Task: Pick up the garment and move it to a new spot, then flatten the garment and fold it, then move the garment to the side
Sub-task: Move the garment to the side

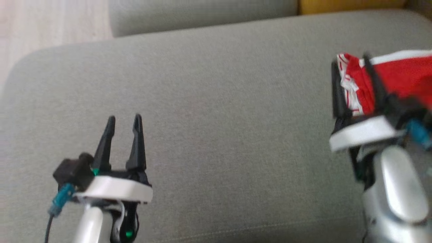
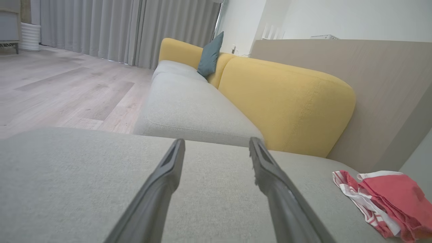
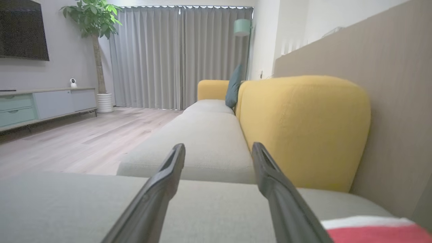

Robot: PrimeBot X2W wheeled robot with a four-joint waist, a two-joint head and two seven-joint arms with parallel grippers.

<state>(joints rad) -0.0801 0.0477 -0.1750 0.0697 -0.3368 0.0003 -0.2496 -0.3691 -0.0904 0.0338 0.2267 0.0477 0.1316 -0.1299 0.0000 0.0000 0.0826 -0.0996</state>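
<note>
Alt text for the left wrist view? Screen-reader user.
The left gripper, jaws open and empty, points across a grey sofa seat. A crumpled red-and-white garment lies on the seat at the lower right, apart from the gripper. Behind are a yellow backrest, a teal pillow, wood floor and grey curtains.

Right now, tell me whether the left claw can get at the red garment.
Probably, with a long reach. The left claw is open over the left of the cushion, the garment lies far right, bare cushion between. The open right claw at the garment may crowd it.
</note>
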